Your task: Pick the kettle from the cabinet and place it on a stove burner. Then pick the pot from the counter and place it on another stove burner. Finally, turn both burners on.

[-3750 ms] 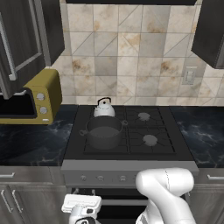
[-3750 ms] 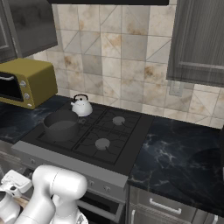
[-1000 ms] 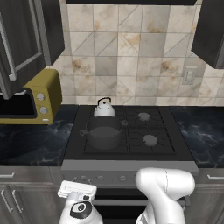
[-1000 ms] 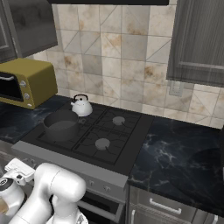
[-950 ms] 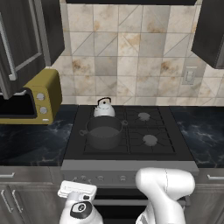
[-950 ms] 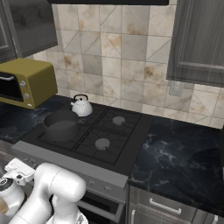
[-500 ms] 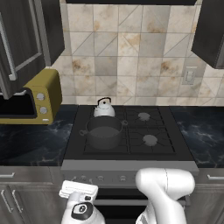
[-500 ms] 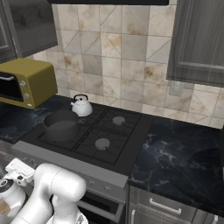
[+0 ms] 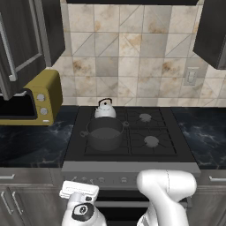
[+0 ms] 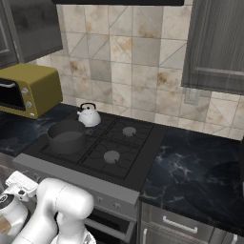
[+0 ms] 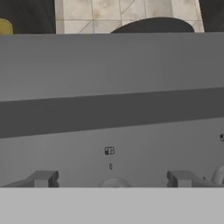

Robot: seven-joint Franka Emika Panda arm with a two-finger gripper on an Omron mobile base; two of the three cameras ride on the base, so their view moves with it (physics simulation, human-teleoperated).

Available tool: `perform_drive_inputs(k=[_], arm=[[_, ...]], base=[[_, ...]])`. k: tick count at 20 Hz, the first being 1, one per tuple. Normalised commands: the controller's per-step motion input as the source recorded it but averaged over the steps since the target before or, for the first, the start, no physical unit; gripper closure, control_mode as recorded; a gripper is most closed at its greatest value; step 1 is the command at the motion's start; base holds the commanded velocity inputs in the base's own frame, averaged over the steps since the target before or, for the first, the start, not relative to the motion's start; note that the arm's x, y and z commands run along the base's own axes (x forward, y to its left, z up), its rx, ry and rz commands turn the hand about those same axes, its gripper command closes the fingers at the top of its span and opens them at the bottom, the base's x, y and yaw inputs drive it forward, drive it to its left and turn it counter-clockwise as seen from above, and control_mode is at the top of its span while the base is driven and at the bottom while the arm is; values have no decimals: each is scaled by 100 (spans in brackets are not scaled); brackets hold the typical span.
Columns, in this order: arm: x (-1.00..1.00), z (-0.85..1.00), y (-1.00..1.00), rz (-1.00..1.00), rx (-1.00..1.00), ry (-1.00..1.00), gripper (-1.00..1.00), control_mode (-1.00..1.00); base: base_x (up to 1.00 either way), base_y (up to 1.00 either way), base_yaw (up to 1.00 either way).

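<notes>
Little changed since second ago: my gripper [image 9: 79, 190] still low, bottom left of frame, at stove's front panel [image 11: 109, 144], jaws now spread wide, holding nothing. Kettle [image 9: 105, 108] on rear left burner, frame centre; pot [image 9: 105, 133] on front left burner just below. Small knob marking [image 11: 109, 150] on panel unreadable.

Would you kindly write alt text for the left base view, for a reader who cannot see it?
A dark grey pot sits on the front-left burner of a black cooktop, with a small silver kettle on the burner behind it. The robot's white end effector is low in front of the stove's control panel. A yellow toaster oven stands on the counter at left.
</notes>
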Motion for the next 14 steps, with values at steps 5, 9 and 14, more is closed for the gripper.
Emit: perform_drive_inputs(k=[5,9,14], arm=[[16,-25,0,0,0,3,-100,-100],[13,-30,0,0,0,2,-100,-100],[1,-35,-4,0,0,1,-100,-100]], base=[[0,0,0],[0,0,0],[0,0,0]])
